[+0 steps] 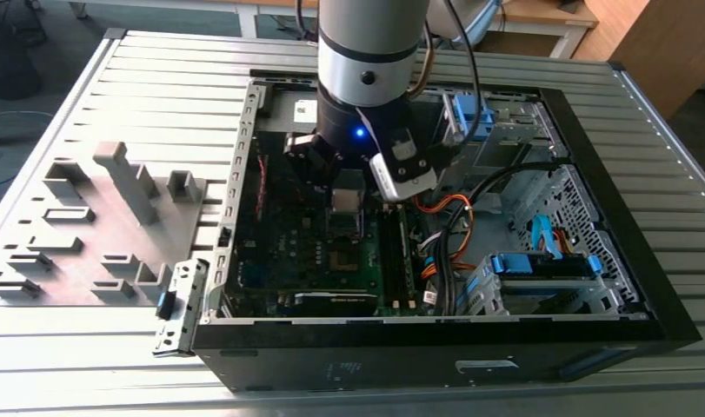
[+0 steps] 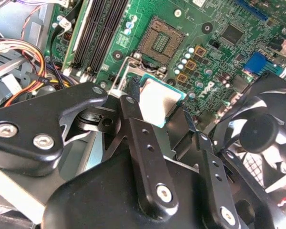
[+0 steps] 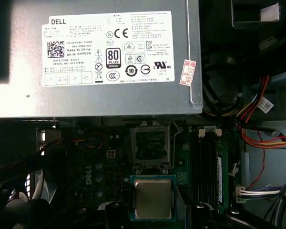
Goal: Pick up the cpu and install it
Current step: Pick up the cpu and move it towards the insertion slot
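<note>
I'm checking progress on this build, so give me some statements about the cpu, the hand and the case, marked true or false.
1. The hand grips the cpu. True.
2. The cpu sits in the socket. False: the socket is empty, and the cpu is held short of it.
3. The case is open. True.
4. The grey box has no label. False: it carries a white label.
</note>
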### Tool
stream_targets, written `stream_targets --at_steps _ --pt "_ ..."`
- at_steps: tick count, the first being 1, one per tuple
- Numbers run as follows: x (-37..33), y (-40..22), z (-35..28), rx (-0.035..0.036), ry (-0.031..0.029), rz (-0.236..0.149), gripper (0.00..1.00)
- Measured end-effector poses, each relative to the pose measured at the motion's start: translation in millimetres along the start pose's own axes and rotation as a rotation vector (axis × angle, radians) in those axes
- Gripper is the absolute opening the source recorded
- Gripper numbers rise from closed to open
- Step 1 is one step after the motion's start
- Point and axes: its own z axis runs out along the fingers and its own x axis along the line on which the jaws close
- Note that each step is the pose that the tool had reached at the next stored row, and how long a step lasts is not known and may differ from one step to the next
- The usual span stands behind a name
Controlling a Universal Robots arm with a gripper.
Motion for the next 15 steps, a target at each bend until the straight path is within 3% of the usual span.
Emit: stream_targets --at_steps 15 --pt "0.0 -0.1 1.7 0.0002 0.0 0.0 0.47"
